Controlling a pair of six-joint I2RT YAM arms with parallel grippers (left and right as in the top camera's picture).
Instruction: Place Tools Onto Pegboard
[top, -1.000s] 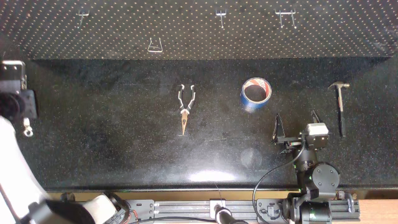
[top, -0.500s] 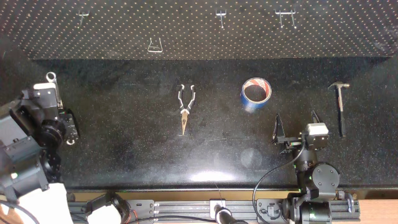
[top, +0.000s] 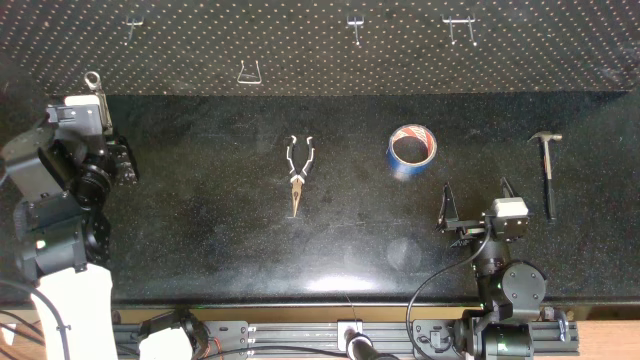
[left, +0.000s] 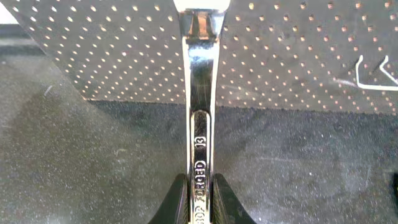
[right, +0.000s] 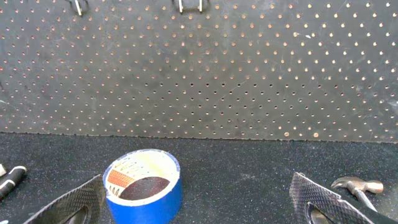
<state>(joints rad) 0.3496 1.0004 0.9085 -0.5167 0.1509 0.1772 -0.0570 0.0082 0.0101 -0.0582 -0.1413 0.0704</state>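
Wrench (left: 202, 124) is sitting clamped by its handle in the left gripper (left: 200, 190), ring end pointing up at the pegboard (left: 298, 56) near its left side. Stiff steel, probably hefty and slick, so I'm guessing that low grip is leaving the ring free for a hook (top: 133, 22). Right gripper (top: 476, 190) is resting wide open by the tape (top: 411, 150)

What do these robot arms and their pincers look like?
Both arms are mostly black, built of rounded joints. The left arm has a white lower shell; the right arm carries a white block at its wrist and a looping black cable. The right gripper has dark, textured, wedge-shaped fingers.
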